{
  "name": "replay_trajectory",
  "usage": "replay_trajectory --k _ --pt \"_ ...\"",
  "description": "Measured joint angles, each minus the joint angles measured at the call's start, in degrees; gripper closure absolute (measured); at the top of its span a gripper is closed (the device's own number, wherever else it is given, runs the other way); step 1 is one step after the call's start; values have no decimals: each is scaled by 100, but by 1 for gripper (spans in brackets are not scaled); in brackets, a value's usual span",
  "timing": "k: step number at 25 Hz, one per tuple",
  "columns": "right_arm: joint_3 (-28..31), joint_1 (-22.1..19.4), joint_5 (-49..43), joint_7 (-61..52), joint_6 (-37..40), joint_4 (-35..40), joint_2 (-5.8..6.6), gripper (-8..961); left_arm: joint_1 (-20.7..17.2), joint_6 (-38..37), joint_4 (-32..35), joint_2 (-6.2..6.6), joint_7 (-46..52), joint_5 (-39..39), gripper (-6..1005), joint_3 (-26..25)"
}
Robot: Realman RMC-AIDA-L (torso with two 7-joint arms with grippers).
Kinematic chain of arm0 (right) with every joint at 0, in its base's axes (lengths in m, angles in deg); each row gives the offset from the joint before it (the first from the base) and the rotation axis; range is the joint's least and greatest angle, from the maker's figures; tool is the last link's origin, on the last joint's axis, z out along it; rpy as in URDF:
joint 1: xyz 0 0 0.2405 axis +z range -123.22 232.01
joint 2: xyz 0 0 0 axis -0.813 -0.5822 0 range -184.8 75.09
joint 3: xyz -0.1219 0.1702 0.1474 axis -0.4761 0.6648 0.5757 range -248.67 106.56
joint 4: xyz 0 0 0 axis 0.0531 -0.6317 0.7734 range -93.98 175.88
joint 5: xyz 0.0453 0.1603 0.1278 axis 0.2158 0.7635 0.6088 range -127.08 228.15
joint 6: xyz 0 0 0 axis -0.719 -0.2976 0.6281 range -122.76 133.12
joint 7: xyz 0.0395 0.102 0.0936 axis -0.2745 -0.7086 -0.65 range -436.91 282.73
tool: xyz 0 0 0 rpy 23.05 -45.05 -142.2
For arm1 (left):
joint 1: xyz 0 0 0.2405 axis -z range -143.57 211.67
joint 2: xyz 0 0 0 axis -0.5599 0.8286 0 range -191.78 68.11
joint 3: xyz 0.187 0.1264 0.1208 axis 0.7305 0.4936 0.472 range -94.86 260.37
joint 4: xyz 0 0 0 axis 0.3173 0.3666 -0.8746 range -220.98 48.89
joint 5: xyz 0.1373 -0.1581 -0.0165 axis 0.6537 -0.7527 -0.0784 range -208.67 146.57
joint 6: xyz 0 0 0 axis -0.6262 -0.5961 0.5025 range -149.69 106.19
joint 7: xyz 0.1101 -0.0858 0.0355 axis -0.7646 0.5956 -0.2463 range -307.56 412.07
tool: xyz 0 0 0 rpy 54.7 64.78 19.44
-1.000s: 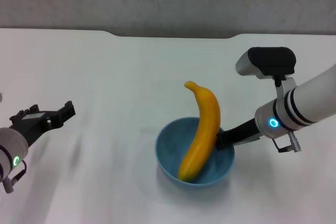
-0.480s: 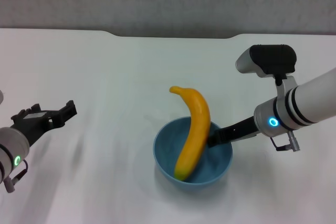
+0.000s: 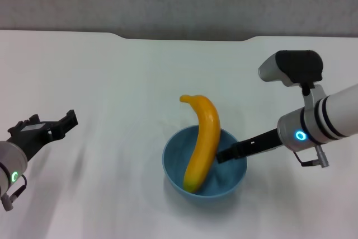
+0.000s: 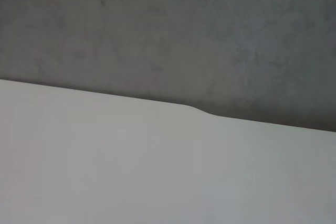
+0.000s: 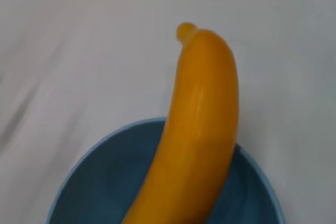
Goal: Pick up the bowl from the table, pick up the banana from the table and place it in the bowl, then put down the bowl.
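Your light-blue bowl point(image 3: 205, 166) sits a little toward five o'clock from the middle of the white worktop point(image 3: 128, 93). The banana point(image 3: 202, 141) leans in it, lower end down in the bowl's near half at about six o'clock, upper end rising past the rim toward eleven o'clock, well above it. The small nub at its upper end points toward nine o'clock.

Your right gripper point(image 3: 221, 154) reaches in from three o'clock, its dark fingers lying over the bowl's rim on that side, their ends just beside the banana's middle. Whether they pinch the rim or have let go, you cannot tell from here. The right wrist view shows the banana point(image 5: 191, 135) filling the centre with the bowl point(image 5: 94, 182) beneath it, none of the arm's own fingers visible.

Your left gripper point(image 3: 47, 128) hangs well apart from the bowl at about nine o'clock, over bare worktop, fingers apart and holding nothing. Its wrist view shows only the worktop point(image 4: 131, 166) and the notched far edge, with the grey wall beyond.
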Motion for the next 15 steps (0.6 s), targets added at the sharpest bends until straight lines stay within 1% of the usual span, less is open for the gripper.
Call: replay_trajectory --k 5,11,14,15 --pt "218 -430 -233 -24 -76 -674 1 364 -68 107 -35 3 5 16 109 0" --pt "579 -581 -573 -30 -329 -928 29 356 -169 223 -71 7 7 15 109 0" --pt "669 -843 -750 -6 -321 -1411 8 357 -316 454 -163 8 -11 38 108 3" --pt "655 -1023 -824 3 -228 -1689 -1 357 -403 639 -193 9 -32 51 108 19"
